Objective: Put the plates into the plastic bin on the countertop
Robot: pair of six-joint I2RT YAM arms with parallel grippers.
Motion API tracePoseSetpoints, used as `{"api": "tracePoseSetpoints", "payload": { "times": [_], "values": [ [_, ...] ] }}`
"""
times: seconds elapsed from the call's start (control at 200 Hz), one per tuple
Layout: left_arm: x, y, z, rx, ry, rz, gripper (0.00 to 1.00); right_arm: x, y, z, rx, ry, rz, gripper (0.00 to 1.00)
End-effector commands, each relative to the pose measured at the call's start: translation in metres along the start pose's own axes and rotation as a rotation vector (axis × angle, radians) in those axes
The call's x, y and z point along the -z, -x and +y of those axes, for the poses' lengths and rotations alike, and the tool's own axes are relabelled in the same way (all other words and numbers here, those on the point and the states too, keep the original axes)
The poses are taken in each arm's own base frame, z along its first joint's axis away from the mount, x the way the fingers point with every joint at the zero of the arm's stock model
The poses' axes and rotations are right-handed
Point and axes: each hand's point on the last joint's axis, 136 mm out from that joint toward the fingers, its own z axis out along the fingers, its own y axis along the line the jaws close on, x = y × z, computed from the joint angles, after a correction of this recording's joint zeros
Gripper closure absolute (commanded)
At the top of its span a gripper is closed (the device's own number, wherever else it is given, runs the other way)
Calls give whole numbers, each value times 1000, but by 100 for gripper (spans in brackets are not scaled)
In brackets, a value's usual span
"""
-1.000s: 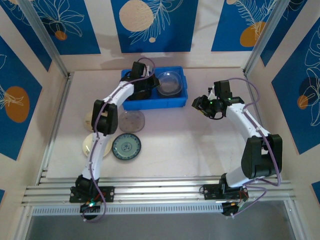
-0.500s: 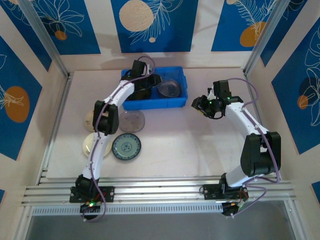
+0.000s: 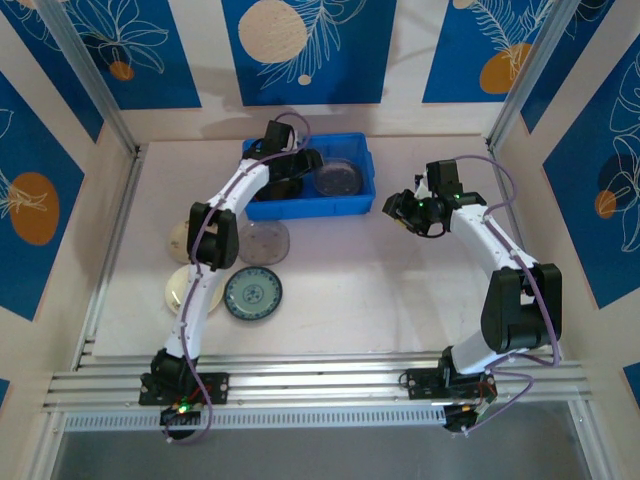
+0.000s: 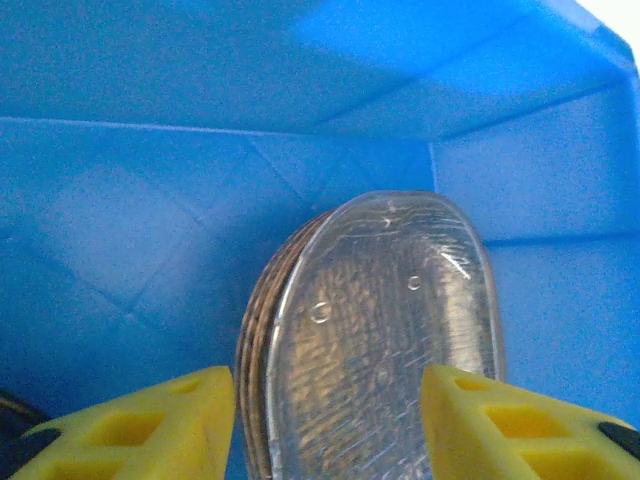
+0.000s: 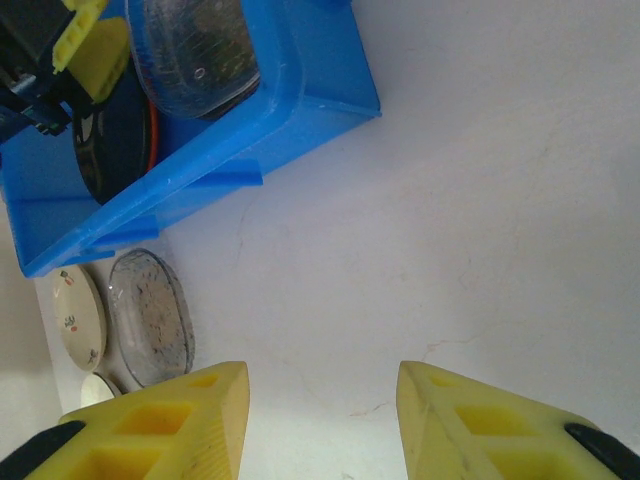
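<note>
My L gripper (image 3: 296,168) (image 4: 326,388) is down inside the plastic bin (image 3: 310,210) (image 4: 150,250), R half. The yellow fingers (image 4: 150,425) are spread apart and not clamped on anything. A clear plate (image 4: 385,340) (image 3: 338,177) lies just ahead of them, on top of a small stack w/ brownish rims showing on its L edge. I can't tell if my fingertips touch it.

A dark plate (image 5: 115,150) sits in the bin's L half, seen from the R wrist cam, partly under my L arm.

My R gripper (image 3: 402,210) (image 5: 322,378) hangs over the bare countertop (image 5: 480,200), just R of the bin. Its jaws are spread w/ nothing between them.

Plates outside the bin, all flat on the countertop by my L arm:
- another clear one (image 3: 263,241) (image 5: 150,318), just in front of the bin
- a teal-patterned plate (image 3: 252,293), nearer my base
- a cream plate (image 3: 180,290) touching the teal one's L side, partly under the arm
- a 2nd cream plate (image 3: 178,240) L of the clear one
</note>
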Motion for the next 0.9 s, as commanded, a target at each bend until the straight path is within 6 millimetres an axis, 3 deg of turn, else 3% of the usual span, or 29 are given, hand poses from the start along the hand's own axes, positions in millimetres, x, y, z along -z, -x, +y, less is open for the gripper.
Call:
{"api": "tracePoseSetpoints", "payload": {
  "times": [0.0,0.145,0.26,0.49,0.895],
  "values": [
    [22,18,-21,-45,-3,-53,46,1,1,12,20,40,7,56],
    [31,25,-35,-66,-21,-81,46,1,0,11,21,44,6,56],
    [29,24,-34,-63,-15,-82,52,4,-2,12,25,46,1,56],
    [18,14,-40,-48,-36,-68,71,9,-4,11,26,44,-5,57],
    [-6,-7,-30,-17,-48,-18,78,6,-4,7,19,28,2,57]
  ]
}}
